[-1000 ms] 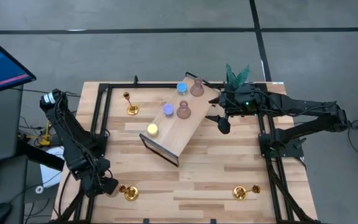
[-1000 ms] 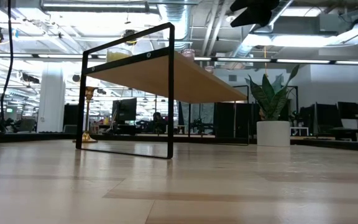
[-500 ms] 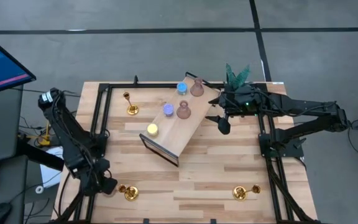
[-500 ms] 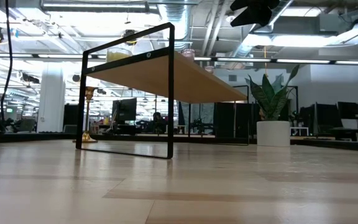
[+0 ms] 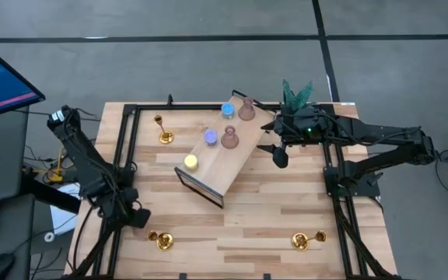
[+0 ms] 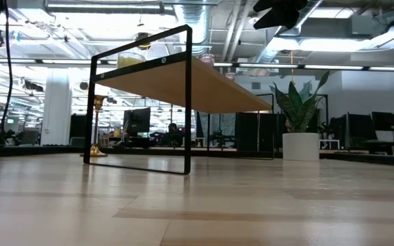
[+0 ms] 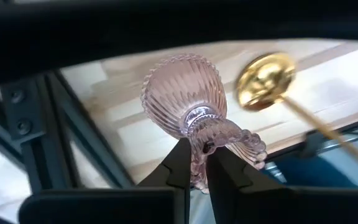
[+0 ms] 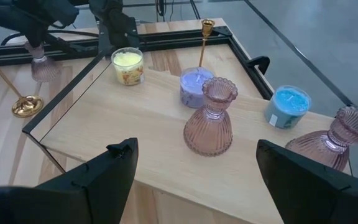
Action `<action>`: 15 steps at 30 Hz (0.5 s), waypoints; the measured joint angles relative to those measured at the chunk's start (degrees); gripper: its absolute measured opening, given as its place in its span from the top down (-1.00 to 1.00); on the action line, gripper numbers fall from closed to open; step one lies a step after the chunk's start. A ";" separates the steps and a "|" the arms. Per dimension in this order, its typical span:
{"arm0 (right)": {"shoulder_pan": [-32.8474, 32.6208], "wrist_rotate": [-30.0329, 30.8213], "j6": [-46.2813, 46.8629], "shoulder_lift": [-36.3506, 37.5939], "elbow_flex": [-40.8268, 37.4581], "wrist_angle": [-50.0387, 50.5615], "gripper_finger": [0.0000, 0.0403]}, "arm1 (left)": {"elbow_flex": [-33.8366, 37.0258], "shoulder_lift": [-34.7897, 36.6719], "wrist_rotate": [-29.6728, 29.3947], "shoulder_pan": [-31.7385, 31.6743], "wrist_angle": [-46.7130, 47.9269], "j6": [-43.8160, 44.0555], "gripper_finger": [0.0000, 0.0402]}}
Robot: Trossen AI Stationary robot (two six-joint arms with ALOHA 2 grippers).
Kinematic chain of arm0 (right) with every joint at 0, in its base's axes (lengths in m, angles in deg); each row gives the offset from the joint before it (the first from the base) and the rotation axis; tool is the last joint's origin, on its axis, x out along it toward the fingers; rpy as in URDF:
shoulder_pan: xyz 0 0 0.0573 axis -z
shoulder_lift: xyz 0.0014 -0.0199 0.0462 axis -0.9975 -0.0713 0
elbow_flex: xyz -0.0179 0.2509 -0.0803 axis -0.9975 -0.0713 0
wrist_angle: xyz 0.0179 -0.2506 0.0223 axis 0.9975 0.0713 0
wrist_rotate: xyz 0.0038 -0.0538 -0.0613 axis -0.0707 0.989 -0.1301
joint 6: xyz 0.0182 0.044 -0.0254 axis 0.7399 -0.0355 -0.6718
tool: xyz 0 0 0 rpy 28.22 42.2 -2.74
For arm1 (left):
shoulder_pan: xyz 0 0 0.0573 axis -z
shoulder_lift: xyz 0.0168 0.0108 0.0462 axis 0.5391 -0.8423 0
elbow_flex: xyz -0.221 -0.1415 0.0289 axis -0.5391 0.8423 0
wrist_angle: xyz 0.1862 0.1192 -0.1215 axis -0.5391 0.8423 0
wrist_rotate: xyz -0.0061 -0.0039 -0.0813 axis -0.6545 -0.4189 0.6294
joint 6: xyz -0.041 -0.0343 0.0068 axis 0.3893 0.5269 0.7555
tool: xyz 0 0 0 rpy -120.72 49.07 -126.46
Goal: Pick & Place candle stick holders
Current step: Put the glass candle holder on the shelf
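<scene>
My left gripper (image 5: 136,219) is near the table's near-left corner, shut on a dusty-pink bulbous candle holder (image 7: 185,93), which also shows in the right wrist view (image 8: 42,67). A gold holder (image 5: 160,239) stands beside it. Another gold one (image 5: 308,240) stands near right, and a third (image 5: 163,131) stands at far left. On the raised wooden shelf (image 5: 236,159) stand blue (image 5: 228,110), violet (image 5: 210,137) and yellow (image 5: 190,162) holders and two pink ones (image 5: 246,110) (image 5: 229,138). My right gripper (image 5: 275,149) is open and empty, above the shelf's right end. My left gripper pinches the pink holder's narrow neck (image 7: 199,127) between its two fingers (image 7: 180,163), which lie across the neck. The bulb lies beyond the fingertips and the flared rim (image 7: 244,144) to one side. In the right wrist view it hangs below the gripper; whether its base clears the table I cannot tell.
A white-potted green plant (image 5: 296,95) stands at the far right, just behind my right gripper. Black frame rails (image 5: 123,148) run along the table's left and right sides. Bare wood lies between the shelf and the near edge.
My left gripper has moved a little away from the table's near edge with the pink holder still in its fingers. My right arm has kept still.
</scene>
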 joint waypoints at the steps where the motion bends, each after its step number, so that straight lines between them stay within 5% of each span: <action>1: 0.00 -0.02 -0.10 0.00 0.00 0.00 -0.58 | 0.00 0.82 -0.36 -0.62 0.44 -0.04 0.86; 9: 0.00 -0.01 -0.45 -0.01 0.00 0.00 -0.58 | -3.39 5.80 -0.59 -4.84 9.63 -0.12 0.86; 15: 0.00 -0.04 -2.31 -0.17 0.00 -2.24 -0.58 | -9.63 7.95 -6.27 -8.63 16.78 -1.64 0.86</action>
